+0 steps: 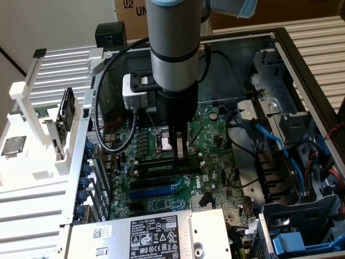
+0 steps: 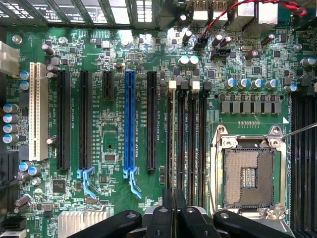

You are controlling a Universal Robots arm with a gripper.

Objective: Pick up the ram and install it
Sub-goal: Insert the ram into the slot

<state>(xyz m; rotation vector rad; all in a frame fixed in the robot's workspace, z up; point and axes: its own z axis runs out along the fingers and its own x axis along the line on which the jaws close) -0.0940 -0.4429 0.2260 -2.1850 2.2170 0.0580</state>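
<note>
Fingers [image 2: 166, 210] pressed together over the black memory slots [image 2: 187, 139] beside the CPU socket [image 2: 247, 173]; grasp contents indiscernible; open computer case [image 1: 291, 48].

My claw [image 2: 173, 196]: matt black, with a faint sheen on its links. Beneath it the motherboard [image 2: 114, 124] is green board under glossy lacquer. The blue slot [image 2: 130, 119] and the black slots [image 2: 63, 119] are smooth moulded plastic. Bright polished metal frames the processor socket [image 2: 247, 173], and the heatsink [image 2: 81, 223] is bare ribbed metal. My arm [image 1: 172, 32] wears brushed grey metal. The rack [image 1: 48, 189] is matt white plastic and the box [image 1: 291, 13] plain brown cardboard. The power supply [image 1: 213, 232] is dull sheet metal under a black printed label [image 1: 153, 237].
</note>
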